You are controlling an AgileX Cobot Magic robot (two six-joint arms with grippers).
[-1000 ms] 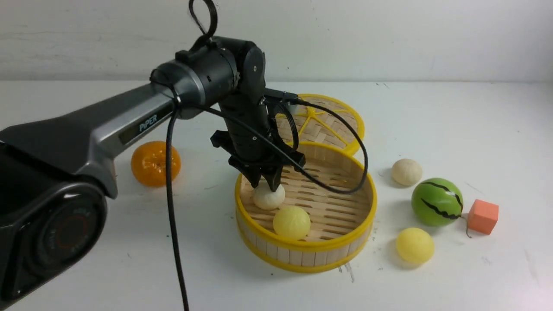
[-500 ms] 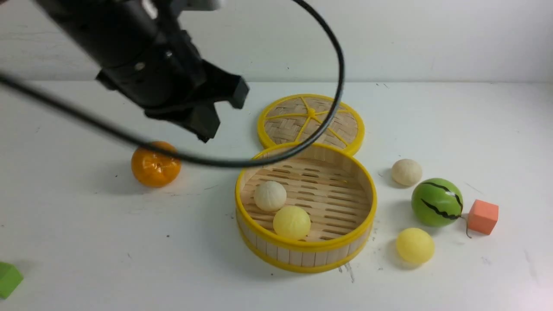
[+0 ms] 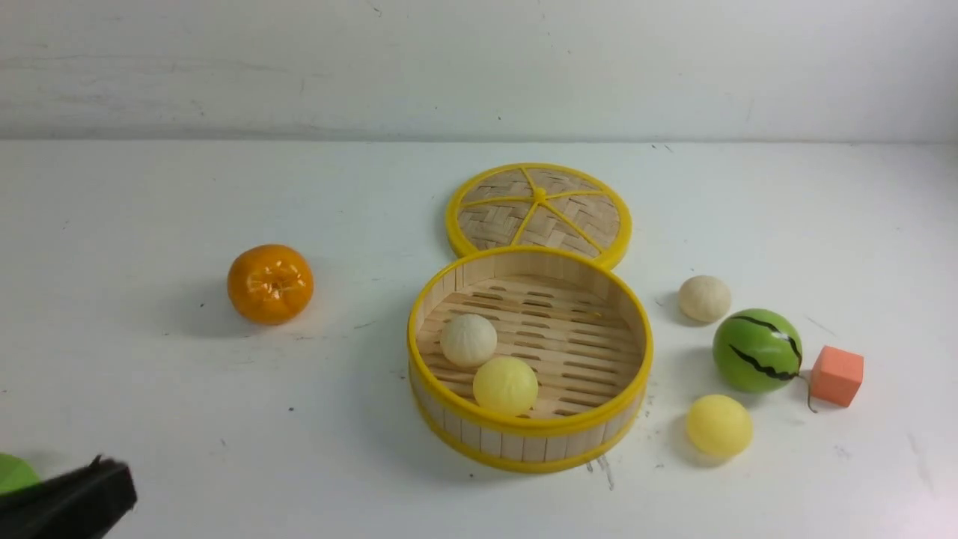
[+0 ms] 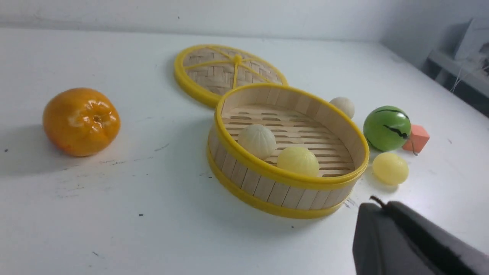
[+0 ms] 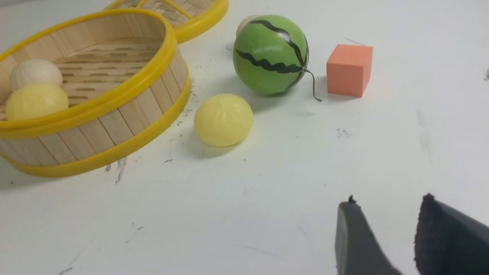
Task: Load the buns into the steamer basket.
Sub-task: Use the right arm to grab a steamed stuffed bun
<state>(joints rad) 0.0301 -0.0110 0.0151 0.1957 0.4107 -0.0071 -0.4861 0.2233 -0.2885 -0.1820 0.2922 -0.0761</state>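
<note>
- Basket [image 3: 529,443] stands upright at mid-table, mouth up; it is round, with no long axis.
- Inside it, a white bun [image 3: 468,339] lies at 9 o'clock and a yellow bun [image 3: 505,385] at 7 o'clock, just beside each other.
- On the table [image 3: 150,389], a second white bun [image 3: 704,298] lies at the basket's 2 o'clock and a second yellow bun [image 3: 718,425] at 4 o'clock, both clear of its wall.
- Left gripper [image 4: 378,208]: jaws together, empty.
- Right gripper [image 5: 387,204]: jaws apart, empty.

No readable text, labels or numbers visible.
</note>
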